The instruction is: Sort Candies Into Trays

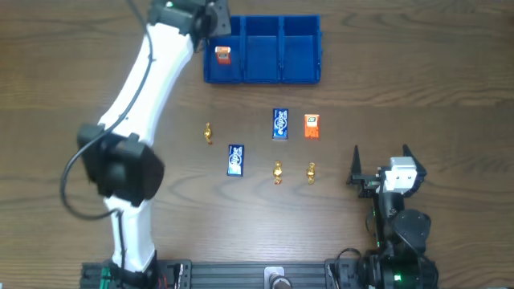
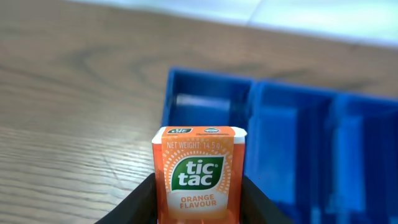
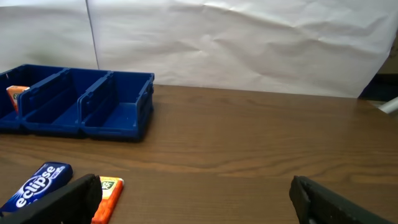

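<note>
This looks like a robotics lab bench: a wood-grain table stretches ahead of the fingers of the right gripper, and beyond them, past its far edge, a creased white sheet hangs as backdrop.

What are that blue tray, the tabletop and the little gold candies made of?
Blue three-compartment tray: likely moulded plastic, uniform colour, slight sheen. Tabletop: wood or wood-look laminate, visible grain, matte. Gold candies: apparently wrapped in shiny foil, too small to confirm.
</note>
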`<state>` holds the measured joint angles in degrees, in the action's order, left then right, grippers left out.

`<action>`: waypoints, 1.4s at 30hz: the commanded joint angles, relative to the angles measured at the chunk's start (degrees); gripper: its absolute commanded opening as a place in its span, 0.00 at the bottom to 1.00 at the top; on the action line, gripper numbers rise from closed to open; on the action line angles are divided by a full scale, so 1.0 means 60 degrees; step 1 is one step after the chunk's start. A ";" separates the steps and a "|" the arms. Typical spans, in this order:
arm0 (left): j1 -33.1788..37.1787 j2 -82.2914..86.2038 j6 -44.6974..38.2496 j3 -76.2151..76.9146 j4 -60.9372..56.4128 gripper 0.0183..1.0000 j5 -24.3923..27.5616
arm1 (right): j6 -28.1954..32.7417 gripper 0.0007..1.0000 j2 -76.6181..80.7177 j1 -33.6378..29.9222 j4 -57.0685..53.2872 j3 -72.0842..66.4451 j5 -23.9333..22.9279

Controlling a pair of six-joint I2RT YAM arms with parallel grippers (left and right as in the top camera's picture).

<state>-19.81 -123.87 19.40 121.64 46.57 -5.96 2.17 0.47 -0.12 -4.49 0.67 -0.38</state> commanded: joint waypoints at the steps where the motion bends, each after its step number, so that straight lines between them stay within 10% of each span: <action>1: -0.0095 -0.0911 -0.0273 0.0211 0.0069 0.35 0.0426 | 0.0117 1.00 -0.0051 0.0127 -0.0040 -0.0036 0.0055; 6: -0.0091 -0.1024 -0.0273 0.0211 0.0051 0.38 0.0433 | 0.0117 1.00 -0.0051 0.0127 -0.0040 -0.0036 0.0055; 12: -0.0069 -0.1024 -0.0273 0.0211 -0.0051 0.66 0.0412 | 0.0117 1.00 -0.0051 0.0127 -0.0040 -0.0036 0.0055; 29: -0.1326 0.5501 0.0849 -0.5093 -0.1705 0.80 -0.0317 | 0.0117 1.00 -0.0051 0.0127 -0.0040 -0.0036 0.0055; 42: -0.4743 0.2000 0.3064 -0.4776 -0.2575 0.79 -0.0426 | 0.0117 1.00 -0.0051 0.0127 -0.0040 -0.0036 0.0055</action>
<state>-46.96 -103.63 32.71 89.65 31.53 -9.41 2.17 0.47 -0.12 -4.49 0.67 -0.38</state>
